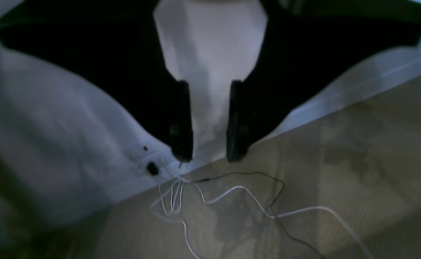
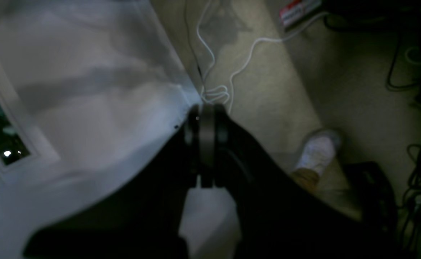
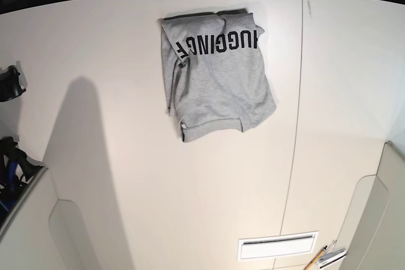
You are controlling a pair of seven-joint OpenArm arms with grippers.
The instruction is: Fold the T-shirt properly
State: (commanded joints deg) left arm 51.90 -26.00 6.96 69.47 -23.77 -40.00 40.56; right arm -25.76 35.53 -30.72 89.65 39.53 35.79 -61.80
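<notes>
T-shirt (image 3: 221, 83) bunched on tabletop (image 3: 190, 200), collar side skewed. Left jaws (image 1: 209, 120) parted moderately, nothing between; right jaws (image 2: 205, 144) look closed, seemingly empty. Best approach T-shirt from opposite sides, pinch edges, square gently.

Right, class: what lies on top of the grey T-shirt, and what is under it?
Nothing rests on the T-shirt. Beneath, only the table around its edges shows; whatever its fabric covers is hidden.

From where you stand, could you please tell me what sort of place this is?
Probably an indoor robot workspace: a pale tabletop with a grey T-shirt on it, white cables trailing over the floor, and a shoe beyond the right gripper.
</notes>
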